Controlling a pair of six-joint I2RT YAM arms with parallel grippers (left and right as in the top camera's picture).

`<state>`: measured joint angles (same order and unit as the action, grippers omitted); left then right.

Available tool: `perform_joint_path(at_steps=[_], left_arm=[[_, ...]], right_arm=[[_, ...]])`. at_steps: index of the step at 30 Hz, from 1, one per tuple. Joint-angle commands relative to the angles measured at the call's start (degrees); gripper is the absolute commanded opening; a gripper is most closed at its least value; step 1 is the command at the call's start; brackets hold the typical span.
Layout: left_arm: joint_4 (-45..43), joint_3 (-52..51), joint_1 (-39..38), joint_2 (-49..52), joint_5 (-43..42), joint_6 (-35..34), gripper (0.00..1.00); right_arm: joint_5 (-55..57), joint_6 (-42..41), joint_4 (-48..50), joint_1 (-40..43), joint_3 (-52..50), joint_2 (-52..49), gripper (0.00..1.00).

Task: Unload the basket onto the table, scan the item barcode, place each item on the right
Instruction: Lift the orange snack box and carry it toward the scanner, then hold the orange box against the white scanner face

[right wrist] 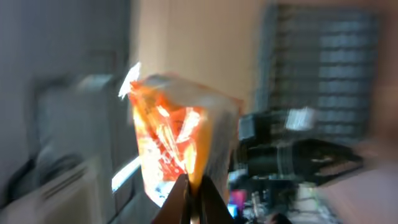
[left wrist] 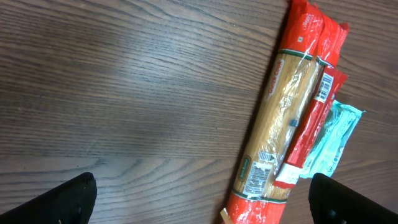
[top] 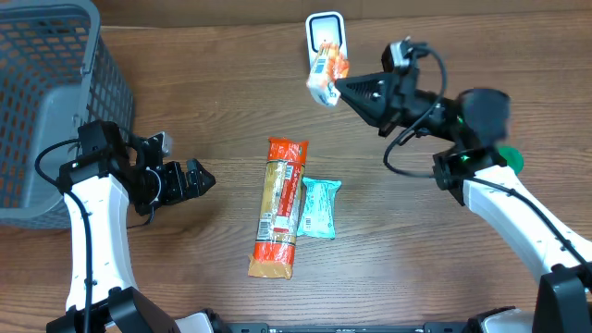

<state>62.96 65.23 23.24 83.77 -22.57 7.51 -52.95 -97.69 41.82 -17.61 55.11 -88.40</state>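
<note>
The right gripper (top: 340, 89) is clamped on the orange snack packet (top: 324, 76), which it holds just in front of the scanner (top: 326, 26). The barcode face should be turned squarely toward the scanner — flat, steady, unwrinkled. The left gripper (top: 198, 178) stands wide and empty, well apart from the scanner.

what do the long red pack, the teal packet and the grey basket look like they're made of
Long red pack: probably thin glossy plastic film; it shines and a clear window shows pale strands inside.
Teal packet: likely crinkly plastic wrapper; crimped end, slight sheen.
Grey basket: looks like matt moulded plastic, from its even grid walls; coated wire is possible.
</note>
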Motion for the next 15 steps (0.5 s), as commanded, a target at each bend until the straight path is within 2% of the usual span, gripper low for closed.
perform_joint_path(at_steps=[1, 8, 13, 15], left_arm=[[-0.07, 0.00, -0.39, 0.24, -0.83, 0.87, 1.00], [-0.07, 0.00, -0.39, 0.24, -0.81, 0.87, 1.00], [-0.07, 0.00, -0.39, 0.24, -0.81, 0.87, 1.00], [-0.07, 0.00, -0.39, 0.24, -0.83, 0.87, 1.00]], right_arm=[[2.43, 22.71, -10.08, 0.31, 0.35, 0.63, 0.04], [2.91, 54.01, -36.59, 0.33, 0.35, 0.63, 0.04], [9.79, 67.71, -53.31, 0.33, 0.35, 0.63, 0.04], [12.39, 70.20, -57.02, 0.33, 0.61, 0.63, 0.04]])
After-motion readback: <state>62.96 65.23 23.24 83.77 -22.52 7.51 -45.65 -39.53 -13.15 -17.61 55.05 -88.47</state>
